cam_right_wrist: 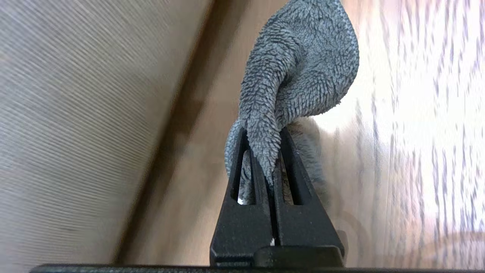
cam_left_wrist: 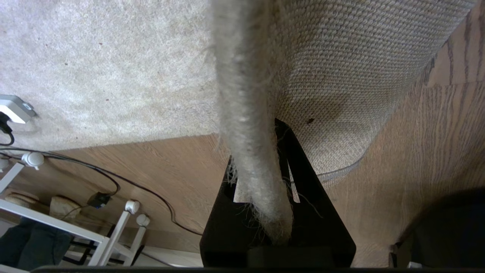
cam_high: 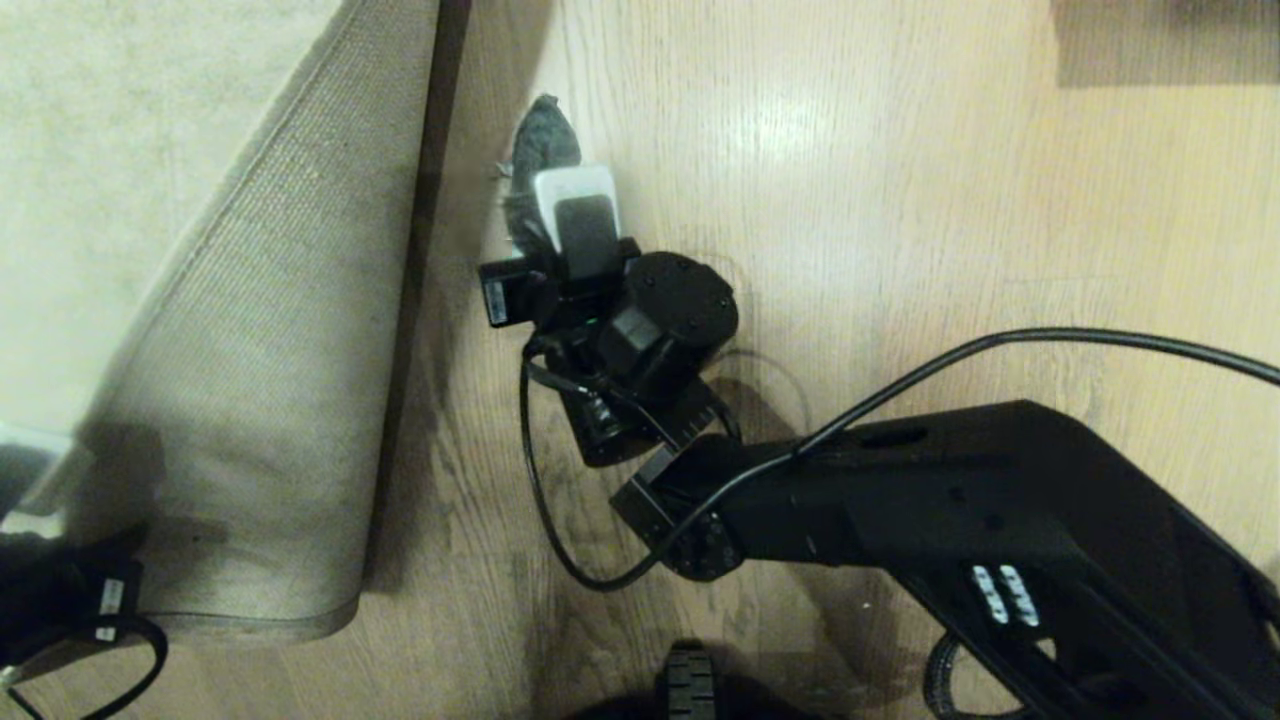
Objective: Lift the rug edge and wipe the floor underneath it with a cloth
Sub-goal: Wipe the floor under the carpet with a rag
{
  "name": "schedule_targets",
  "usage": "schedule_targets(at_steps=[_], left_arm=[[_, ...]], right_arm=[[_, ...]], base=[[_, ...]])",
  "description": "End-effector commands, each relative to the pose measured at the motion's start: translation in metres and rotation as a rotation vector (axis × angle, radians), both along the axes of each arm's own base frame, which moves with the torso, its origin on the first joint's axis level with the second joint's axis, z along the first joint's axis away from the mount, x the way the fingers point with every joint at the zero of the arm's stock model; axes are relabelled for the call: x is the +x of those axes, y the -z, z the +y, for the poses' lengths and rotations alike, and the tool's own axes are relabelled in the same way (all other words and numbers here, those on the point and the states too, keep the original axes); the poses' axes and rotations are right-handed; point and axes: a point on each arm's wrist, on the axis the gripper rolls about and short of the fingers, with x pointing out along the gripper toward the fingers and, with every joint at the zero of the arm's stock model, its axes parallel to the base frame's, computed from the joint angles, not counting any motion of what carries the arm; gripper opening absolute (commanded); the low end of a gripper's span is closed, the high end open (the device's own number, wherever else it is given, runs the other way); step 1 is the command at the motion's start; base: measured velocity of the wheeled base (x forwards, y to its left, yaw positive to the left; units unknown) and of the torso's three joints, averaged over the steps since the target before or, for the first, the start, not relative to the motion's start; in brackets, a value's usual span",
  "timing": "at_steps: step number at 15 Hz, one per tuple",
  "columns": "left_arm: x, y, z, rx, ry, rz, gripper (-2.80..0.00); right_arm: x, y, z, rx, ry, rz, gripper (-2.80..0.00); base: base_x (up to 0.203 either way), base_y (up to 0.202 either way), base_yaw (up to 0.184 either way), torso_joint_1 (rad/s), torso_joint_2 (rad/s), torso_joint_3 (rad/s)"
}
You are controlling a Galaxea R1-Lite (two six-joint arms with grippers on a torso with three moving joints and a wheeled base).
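Note:
The rug edge (cam_left_wrist: 246,94) is lifted and folded over, so its woven tan backing (cam_high: 260,400) faces up at the left of the head view. My left gripper (cam_left_wrist: 257,151) is shut on that edge; its black body shows at the lower left (cam_high: 60,600). Right of the fold lies bare wood-grain floor (cam_high: 900,200). My right gripper (cam_right_wrist: 263,132) is shut on the dark grey cloth (cam_right_wrist: 303,68). The cloth (cam_high: 543,140) hangs past the wrist onto the floor (cam_right_wrist: 398,151), close beside the raised rug. The right arm (cam_high: 900,500) reaches in from the lower right.
A white frame with round feet (cam_left_wrist: 113,235), a black cable (cam_left_wrist: 113,182) and a white plug (cam_left_wrist: 15,108) sit on the floor and rug near the left hand. A loose cable (cam_high: 540,480) loops under the right wrist. A dark shape (cam_high: 1160,40) lies top right.

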Motion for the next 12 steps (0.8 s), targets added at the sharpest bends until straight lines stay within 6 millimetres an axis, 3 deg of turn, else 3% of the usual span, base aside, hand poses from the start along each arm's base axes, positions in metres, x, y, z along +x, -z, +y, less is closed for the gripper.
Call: schedule_targets(at_steps=[1, 7, 12], left_arm=[[0.000, -0.001, 0.000, 0.005, 0.001, -0.007, -2.80], [0.000, -0.001, 0.000, 0.004, 0.001, -0.005, -2.80], [0.000, 0.000, 0.000, 0.004, 0.001, -0.004, -2.80]], right_arm=[[-0.025, -0.017, 0.002, 0.014, -0.043, -0.010, -2.80], [-0.113, 0.024, 0.034, -0.144, -0.253, 0.104, -2.80], [-0.141, 0.106, 0.036, -0.275, -0.321, 0.208, -2.80]], base=[[0.000, 0.000, 0.000, 0.000, 0.00, 0.000], [0.000, 0.000, 0.000, 0.000, 0.00, 0.000], [0.000, 0.000, 0.000, 0.000, 0.00, 0.000]])
